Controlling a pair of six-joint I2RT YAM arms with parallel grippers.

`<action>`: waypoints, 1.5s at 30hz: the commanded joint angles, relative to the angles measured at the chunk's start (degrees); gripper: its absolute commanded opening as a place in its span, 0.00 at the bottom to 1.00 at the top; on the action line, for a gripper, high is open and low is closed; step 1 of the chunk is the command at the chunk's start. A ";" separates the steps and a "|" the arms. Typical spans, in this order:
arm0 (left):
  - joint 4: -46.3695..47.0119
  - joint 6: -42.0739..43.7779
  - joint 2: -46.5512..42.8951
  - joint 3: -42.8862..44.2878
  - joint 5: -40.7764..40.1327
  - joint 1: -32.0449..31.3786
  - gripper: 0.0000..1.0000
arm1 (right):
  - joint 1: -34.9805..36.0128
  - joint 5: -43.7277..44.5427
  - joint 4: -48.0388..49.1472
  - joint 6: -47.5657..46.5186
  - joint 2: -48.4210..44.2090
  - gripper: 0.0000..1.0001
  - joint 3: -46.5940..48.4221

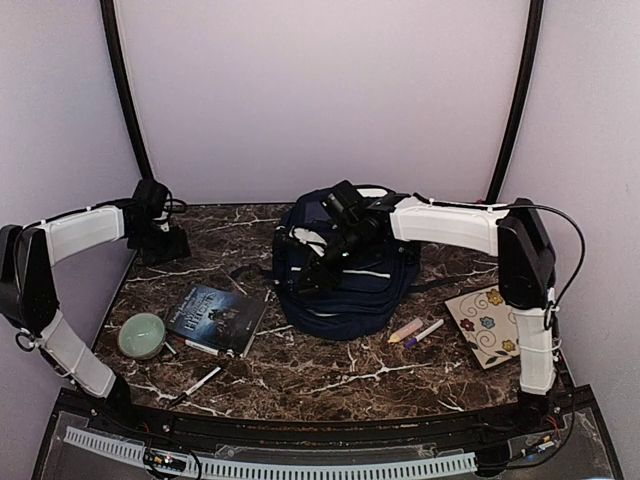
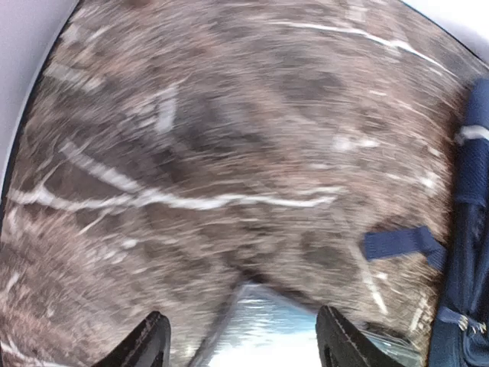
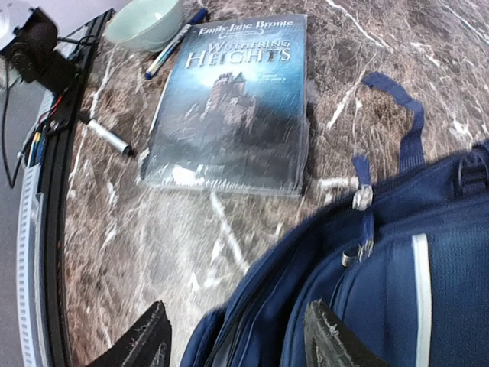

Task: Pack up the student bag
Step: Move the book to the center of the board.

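Packing is barely looking started: the student bag (image 1: 345, 275) is lying mid-desk (image 1: 330, 375), its contents hidden.

The bowl (image 1: 142, 335), book (image 1: 218, 318) and flowered pad (image 1: 487, 325) are sitting outside it. The left claw (image 1: 150, 215) is hovering far left, fingers apart, holding nothing. The right claw (image 3: 237, 344) is hanging apart over the bag's edge; whether it is touching, I cannot tell.

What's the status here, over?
Left fingers open, off at back-left. Right fingers open over student bag edge. Book, bowl, pens lie outside on the table.
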 commanded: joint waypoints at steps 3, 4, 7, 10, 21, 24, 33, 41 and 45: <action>1.24 -4.02 -1.67 -7.01 5.05 5.69 0.69 | 2.34 -4.51 -2.79 12.29 14.90 0.61 17.15; 1.49 -4.00 -1.20 -7.33 5.47 6.16 0.69 | 2.71 -4.91 -2.95 13.80 17.04 0.61 19.50; 2.23 -4.25 0.69 -8.48 7.86 8.51 0.69 | 3.80 -5.26 -4.33 17.13 23.14 0.63 26.27; 3.57 -4.09 1.38 -9.99 7.84 9.36 0.69 | 4.70 -3.73 -3.79 20.17 27.35 0.64 30.29; 5.79 -3.50 5.65 -11.39 9.87 9.67 0.66 | 4.97 5.47 -0.72 29.33 32.60 0.67 31.58; 6.46 -3.74 8.24 -11.03 12.36 9.61 0.65 | 5.13 1.64 -0.44 28.81 33.75 0.66 31.70; 7.80 -4.69 11.49 -6.68 16.48 5.55 0.55 | 5.10 -10.17 0.40 25.89 28.87 0.47 24.53; 10.82 -6.81 13.72 -1.90 21.17 -1.13 0.48 | 4.97 -12.75 1.60 25.77 23.50 0.45 16.99; 8.54 -6.88 14.12 0.84 18.38 -3.17 0.51 | 4.97 -12.57 2.04 25.99 22.31 0.45 15.01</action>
